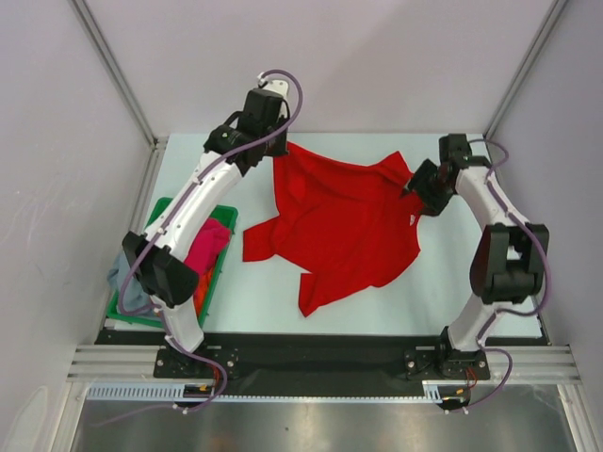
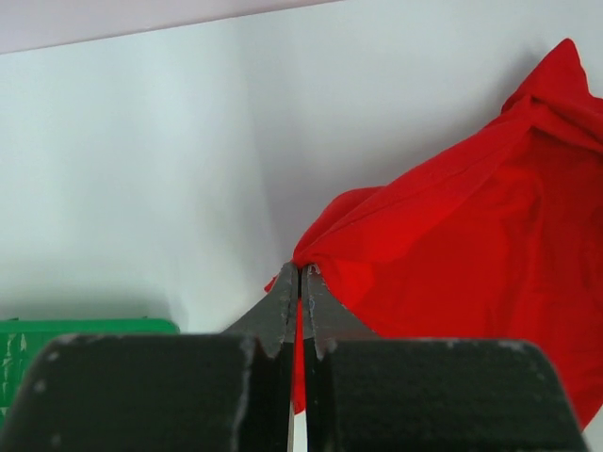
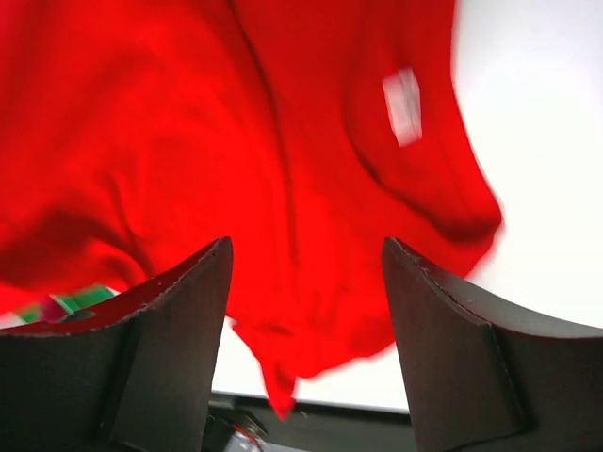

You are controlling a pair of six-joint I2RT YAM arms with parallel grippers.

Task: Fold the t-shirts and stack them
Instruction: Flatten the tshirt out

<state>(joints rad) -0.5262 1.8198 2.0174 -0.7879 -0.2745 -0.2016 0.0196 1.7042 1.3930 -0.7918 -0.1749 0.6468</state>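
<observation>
A bright red t-shirt [image 1: 344, 221] lies spread and rumpled across the middle of the table. My left gripper [image 1: 279, 151] is at its far left corner and is shut on a pinch of the red cloth [image 2: 452, 226], with the fabric caught between the fingertips [image 2: 301, 281]. My right gripper [image 1: 415, 188] is at the shirt's right edge near the collar. Its jaws stand wide open with the red shirt [image 3: 236, 141] and its white label [image 3: 403, 105] showing beyond them, and nothing is held. Magenta-pink [image 1: 209, 240], orange [image 1: 202, 282] and grey-blue [image 1: 121, 273] shirts sit bunched at the left.
A green plastic tray [image 1: 219, 268] stands at the table's left edge holding the bunched shirts; its corner shows in the left wrist view [image 2: 85, 330]. White walls and metal frame posts close in the back and sides. The black front rail [image 1: 311, 348] runs along the near edge.
</observation>
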